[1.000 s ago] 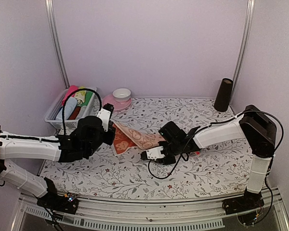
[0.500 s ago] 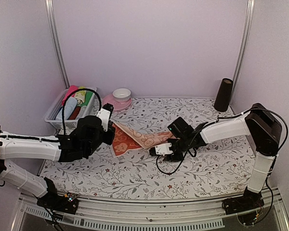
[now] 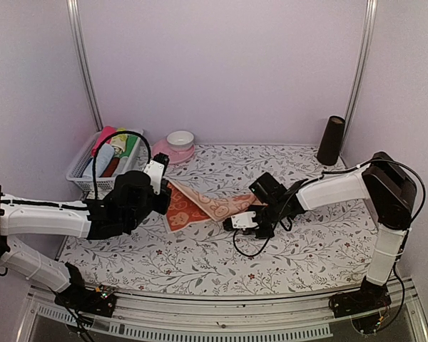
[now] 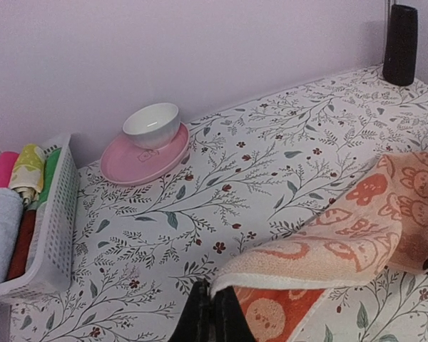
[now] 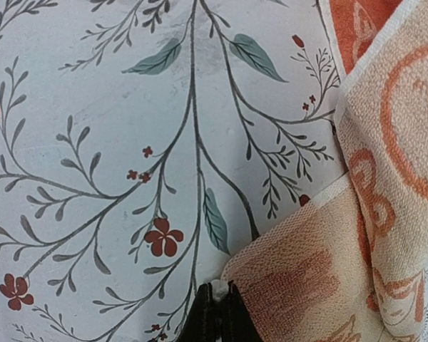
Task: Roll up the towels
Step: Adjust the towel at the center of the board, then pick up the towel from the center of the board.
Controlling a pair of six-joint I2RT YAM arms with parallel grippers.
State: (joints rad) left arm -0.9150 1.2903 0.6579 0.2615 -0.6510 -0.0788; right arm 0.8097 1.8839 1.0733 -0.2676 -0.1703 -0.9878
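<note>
Peach-orange towel [image 3: 198, 206] lies folded on floral table sheet [image 3: 200, 265], lilac wall [image 3: 221, 71] behind.

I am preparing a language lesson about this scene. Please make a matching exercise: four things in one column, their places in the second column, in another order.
1. orange towel
2. white bowl
3. black cylinder
4. basket

a. in the far right corner
b. in the far left corner
c. on the pink plate
d. pinched by the left gripper and the right gripper

Pairs: 1-d, 2-c, 3-a, 4-b
</note>
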